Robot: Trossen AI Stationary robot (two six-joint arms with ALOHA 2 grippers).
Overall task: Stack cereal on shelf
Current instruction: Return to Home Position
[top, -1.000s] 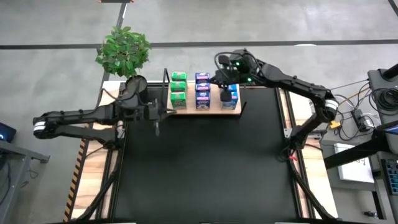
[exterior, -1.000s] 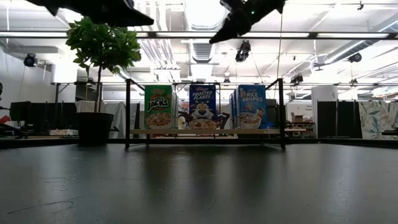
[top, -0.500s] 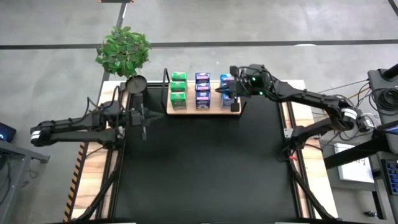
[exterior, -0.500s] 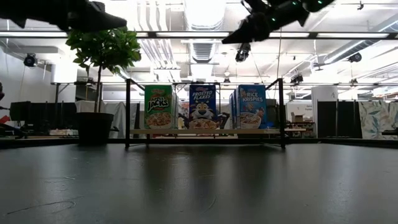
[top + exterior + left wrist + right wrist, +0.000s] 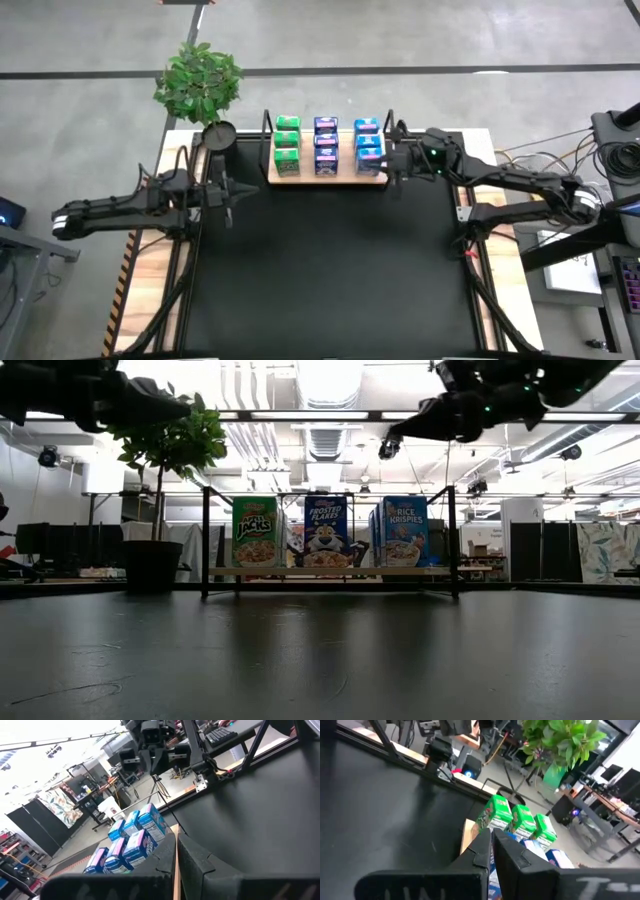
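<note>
The cereal cartons stand in three rows on the wooden shelf at the table's far edge: green, purple and blue. In the low view their fronts rest on the shelf board between black uprights. My left gripper is shut and empty, in the air left of the shelf. My right gripper is shut and empty, just off the shelf's right end. The left wrist view shows the blue cartons beyond its shut fingers. The right wrist view shows the green ones.
A potted plant stands at the far left corner, its pot close to the shelf's left end. The black mat covers the table's middle and near part. Cables and equipment lie beyond the right edge.
Both grippers have drawn back from the shelf and sunk lower, staying shut. My right gripper has gone from above the blue cartons toward the table's right and near side, tipping to level. My left gripper has gone toward the table's left edge. The cartons have not moved.
</note>
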